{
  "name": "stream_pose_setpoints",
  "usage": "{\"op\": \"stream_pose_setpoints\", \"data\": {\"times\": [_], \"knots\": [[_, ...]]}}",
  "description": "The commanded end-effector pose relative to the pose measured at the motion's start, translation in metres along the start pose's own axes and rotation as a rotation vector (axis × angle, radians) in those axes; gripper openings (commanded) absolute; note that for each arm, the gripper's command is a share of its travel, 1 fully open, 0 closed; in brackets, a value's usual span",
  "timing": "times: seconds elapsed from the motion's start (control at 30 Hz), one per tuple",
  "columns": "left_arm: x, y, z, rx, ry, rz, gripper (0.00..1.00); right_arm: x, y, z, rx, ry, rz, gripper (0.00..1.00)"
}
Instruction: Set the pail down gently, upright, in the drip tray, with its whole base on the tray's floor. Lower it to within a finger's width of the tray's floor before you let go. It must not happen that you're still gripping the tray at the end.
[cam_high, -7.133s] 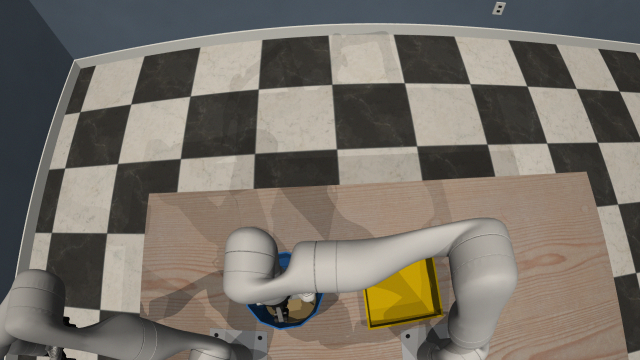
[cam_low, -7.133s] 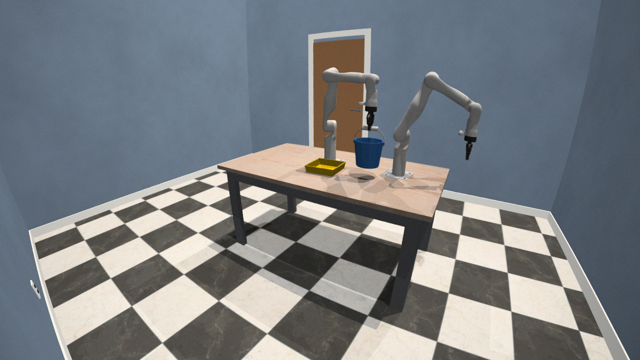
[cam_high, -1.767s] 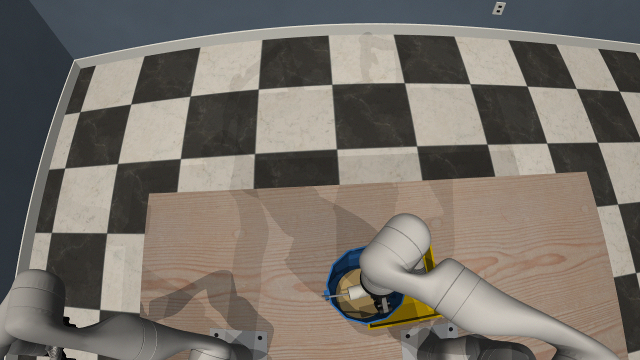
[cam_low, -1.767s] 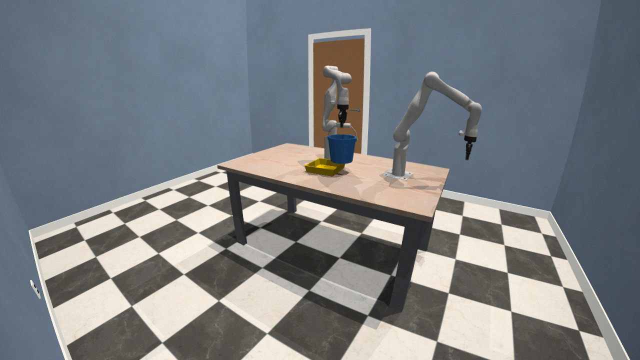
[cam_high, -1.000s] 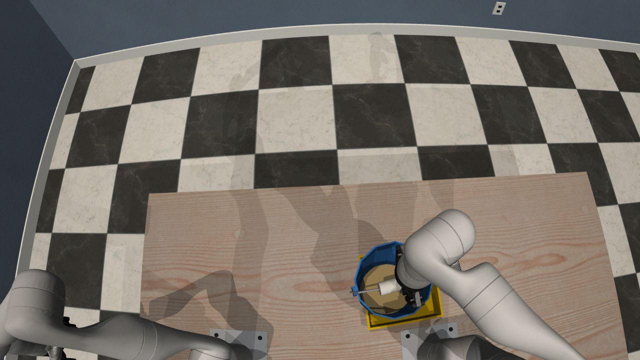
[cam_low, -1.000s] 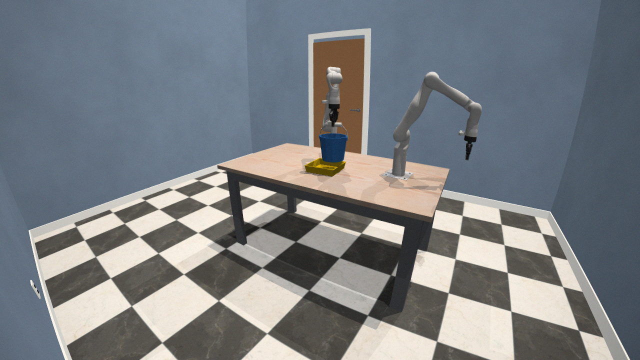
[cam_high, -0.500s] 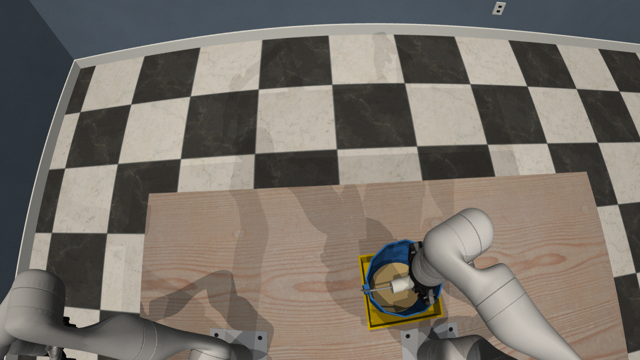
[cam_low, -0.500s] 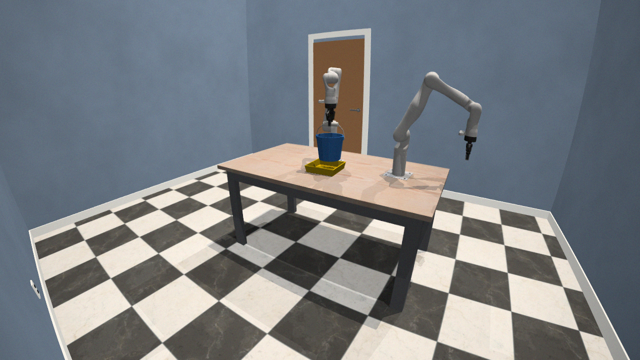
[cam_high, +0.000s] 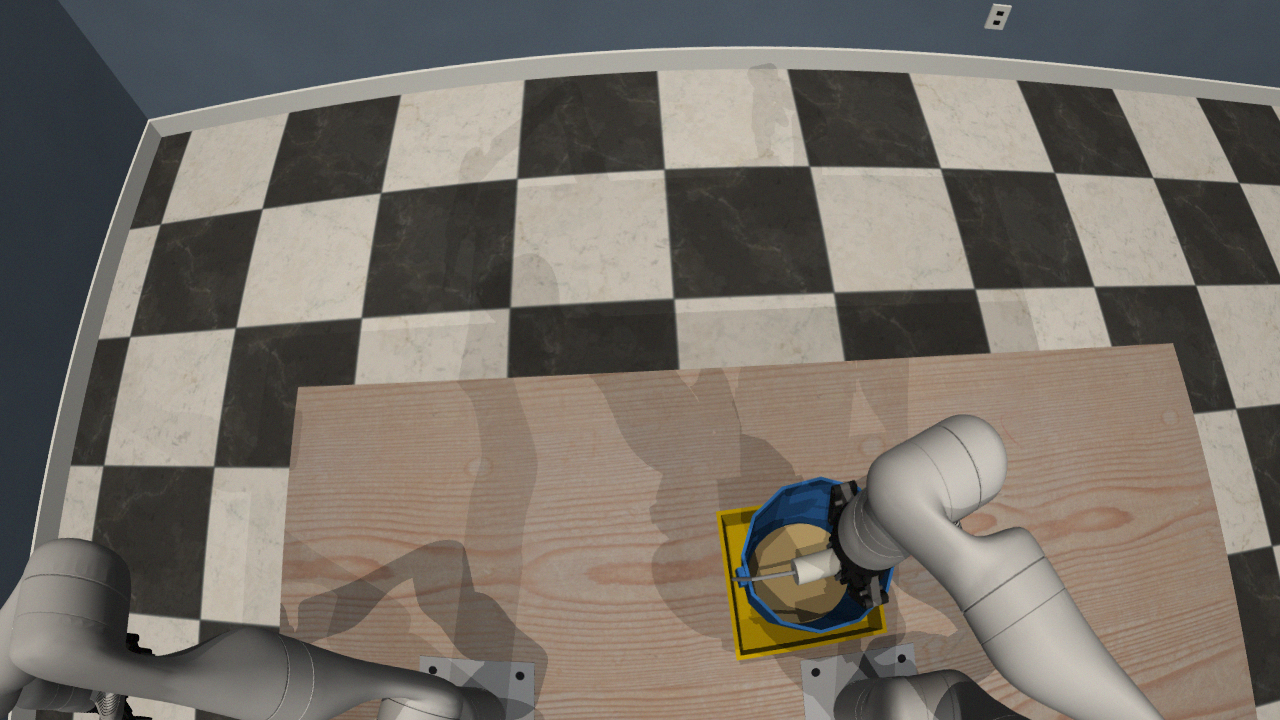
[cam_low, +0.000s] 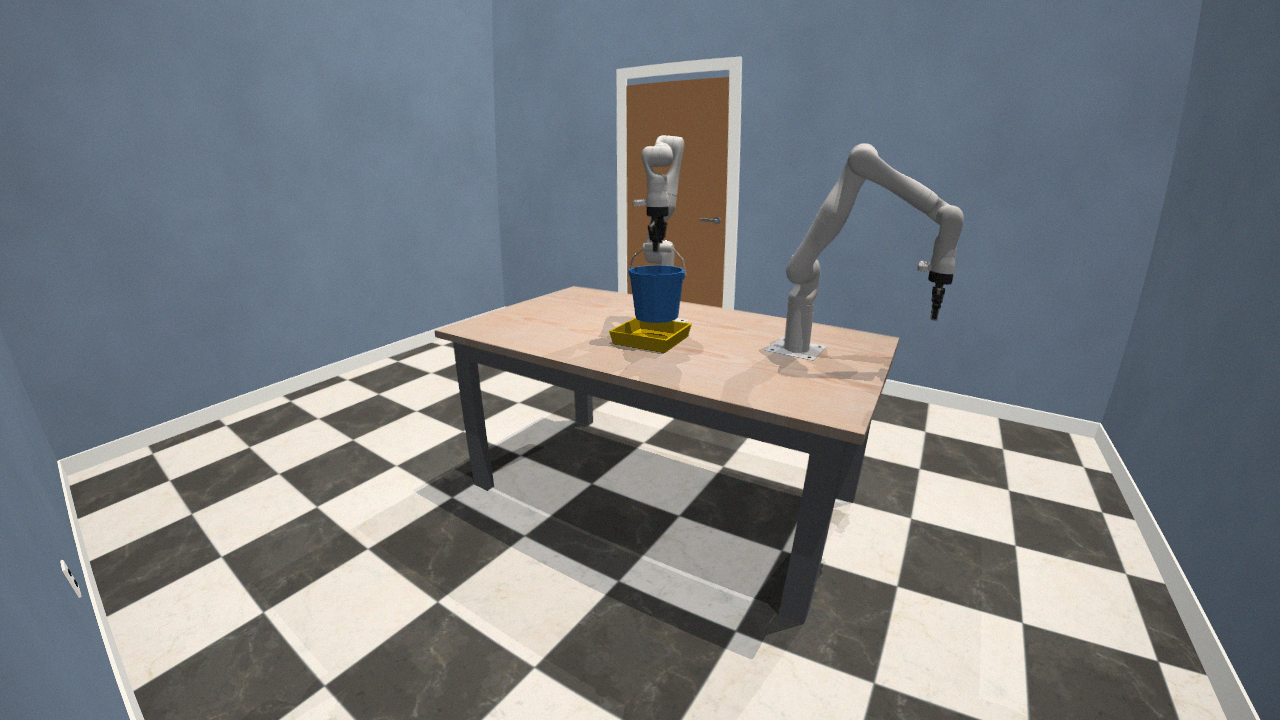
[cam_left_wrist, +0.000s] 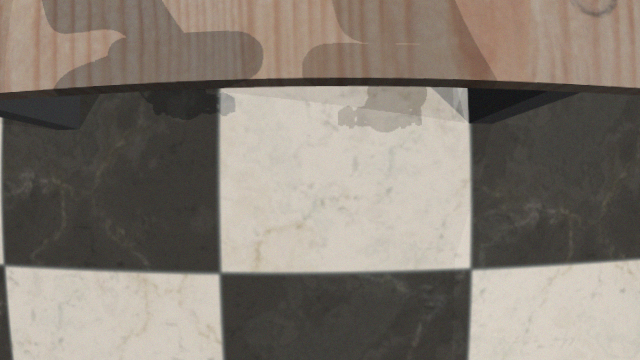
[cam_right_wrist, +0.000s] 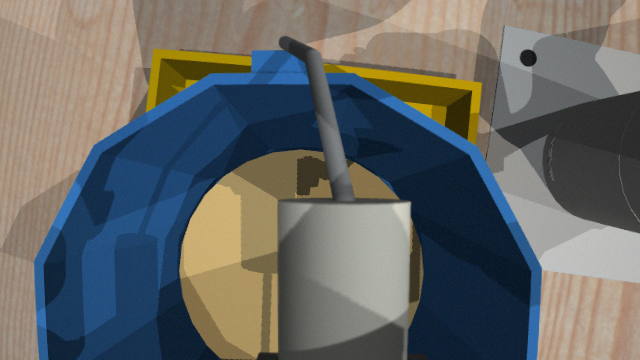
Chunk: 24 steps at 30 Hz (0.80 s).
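Now the blue pail (cam_high: 805, 503) (cam_low: 656, 295) (cam_right_wrist: 100, 167) hangs upright over the yellow tray (cam_high: 760, 637) (cam_low: 649, 342) (cam_right_wrist: 477, 100), near the worktop's (cam_high: 537, 501) (cam_low: 537, 313) (cam_left_wrist: 300, 25) (cam_right_wrist: 75, 50) arm-side edge, its white handle (cam_high: 816, 566) (cam_low: 660, 250) (cam_right_wrist: 345, 250) pinched by the right pincer (cam_high: 850, 557) (cam_low: 656, 248) (cam_right_wrist: 342, 357). Centring seems nearly done; slow, level lowering is called for, with release only just above the tray's floor.

The blue pail (cam_high: 768, 608) (cam_low: 656, 293) (cam_right_wrist: 110, 200), formerly beside the yellow tray (cam_high: 742, 646) (cam_low: 637, 342) (cam_right_wrist: 465, 87), now (still aloft) above it.
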<state>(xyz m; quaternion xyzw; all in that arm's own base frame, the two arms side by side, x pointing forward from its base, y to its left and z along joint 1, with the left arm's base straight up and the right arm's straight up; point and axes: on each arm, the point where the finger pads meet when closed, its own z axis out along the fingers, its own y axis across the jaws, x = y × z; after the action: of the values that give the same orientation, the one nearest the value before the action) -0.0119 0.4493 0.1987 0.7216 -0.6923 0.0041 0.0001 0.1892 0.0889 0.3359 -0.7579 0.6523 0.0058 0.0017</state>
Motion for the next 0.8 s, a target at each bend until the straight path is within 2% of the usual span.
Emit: {"op": "stream_pose_setpoints", "data": {"times": [0.0, 0.77], "knots": [[-0.0006, 0.0038, -0.0013, -0.005, -0.006, 0.007, 1.000, 0.0054, 0.0013, -0.0022, 0.005, 0.007, -0.003, 0.099], [-0.0006, 0.0038, -0.0013, -0.005, -0.006, 0.007, 1.000, 0.0080, 0.0015, -0.0023, 0.005, 0.007, -0.003, 0.099]]}}
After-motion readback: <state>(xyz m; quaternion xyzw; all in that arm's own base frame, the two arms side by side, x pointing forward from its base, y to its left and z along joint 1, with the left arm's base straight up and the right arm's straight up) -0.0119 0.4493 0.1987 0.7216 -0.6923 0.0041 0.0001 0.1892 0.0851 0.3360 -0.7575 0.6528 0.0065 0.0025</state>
